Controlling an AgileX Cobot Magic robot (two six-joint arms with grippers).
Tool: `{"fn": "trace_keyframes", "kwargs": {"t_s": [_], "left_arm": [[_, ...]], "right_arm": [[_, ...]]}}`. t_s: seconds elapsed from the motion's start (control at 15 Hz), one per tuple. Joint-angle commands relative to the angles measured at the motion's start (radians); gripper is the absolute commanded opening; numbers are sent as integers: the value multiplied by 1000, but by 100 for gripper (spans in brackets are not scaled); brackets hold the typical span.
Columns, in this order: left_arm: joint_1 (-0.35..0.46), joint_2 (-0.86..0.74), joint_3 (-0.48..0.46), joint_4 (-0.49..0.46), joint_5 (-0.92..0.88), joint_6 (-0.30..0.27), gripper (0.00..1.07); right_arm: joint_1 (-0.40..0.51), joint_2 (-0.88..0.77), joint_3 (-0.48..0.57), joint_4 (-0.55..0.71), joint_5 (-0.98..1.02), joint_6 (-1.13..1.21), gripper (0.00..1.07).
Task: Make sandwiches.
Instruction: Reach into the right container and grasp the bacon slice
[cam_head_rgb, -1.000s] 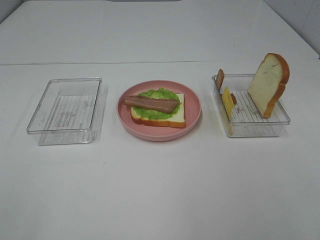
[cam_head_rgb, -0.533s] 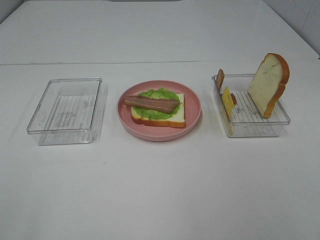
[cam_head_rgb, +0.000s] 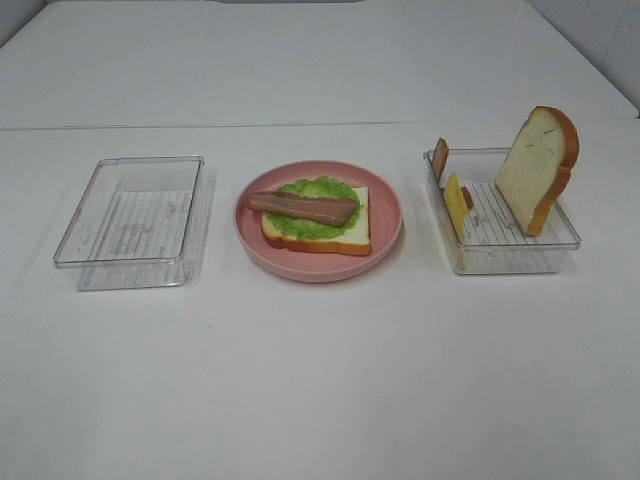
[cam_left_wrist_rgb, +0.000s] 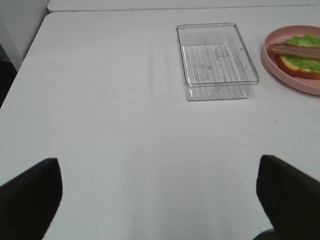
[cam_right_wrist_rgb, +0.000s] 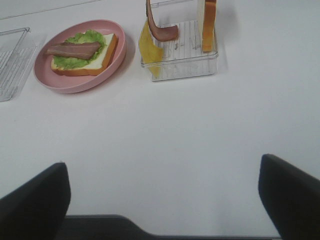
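Note:
An open sandwich sits on the round pink plate (cam_head_rgb: 390, 215) at the table's middle: a white bread slice (cam_head_rgb: 345, 232), green lettuce (cam_head_rgb: 318, 188) and a bacon strip (cam_head_rgb: 303, 207) on top. It also shows in the right wrist view (cam_right_wrist_rgb: 100, 57). The clear right tray (cam_head_rgb: 505, 255) holds an upright bread slice (cam_head_rgb: 535, 170), a yellow cheese slice (cam_head_rgb: 456, 205) and another bacon strip (cam_head_rgb: 440, 158). Neither gripper shows in the high view. My left gripper (cam_left_wrist_rgb: 157, 165) and right gripper (cam_right_wrist_rgb: 162, 165) are open and empty, over bare table well short of the food.
An empty clear tray (cam_head_rgb: 130, 270) stands left of the plate and shows in the left wrist view (cam_left_wrist_rgb: 216, 92). The white table's left edge (cam_left_wrist_rgb: 30, 55) is near the left arm. A seam (cam_head_rgb: 200, 126) crosses the table behind the trays.

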Motion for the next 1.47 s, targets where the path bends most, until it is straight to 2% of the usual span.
{"fn": "trace_keyframes", "kwargs": {"t_s": [0.07, 0.27, 0.4, 0.53, 0.67, 0.73, 0.8, 1.0, 1.2, 1.27, 1.33, 1.47], "left_arm": [[1, -19, 2, -6, -17, -8, 98], [1, -19, 2, -6, -17, -8, 98], [1, -13, 2, -6, -17, -10, 98], [1, -13, 2, -6, -17, -10, 98], [1, -13, 2, -6, -17, -10, 98], [1, -13, 2, -6, -17, -10, 98], [1, -13, 2, -4, -17, -10, 98], [1, -13, 2, 3, -17, -10, 98], [1, -13, 2, 3, -17, -10, 98], [1, -13, 2, 1, -17, -10, 98], [1, -13, 2, 1, -17, -10, 98], [1, -13, 2, 1, -17, -10, 98]], "right_arm": [[-2, -13, 0, -7, -8, 4, 98], [-2, 209, -67, 4, -15, -23, 98], [-1, 478, -203, -2, -21, -45, 98], [-1, 614, -289, 1, -32, -63, 98], [-1, 845, -470, 29, -15, -66, 98], [-1, 886, -514, 36, 0, -66, 98], [-1, 1071, -664, 56, 63, -74, 98], [-1, 1217, -796, 61, 119, -74, 98], [-1, 1450, -1025, 125, 113, -124, 98], [-1, 1494, -1069, 152, 120, -126, 98], [30, 1617, -1187, 178, 136, -129, 98], [112, 1794, -1342, 105, 141, -115, 98]]}}
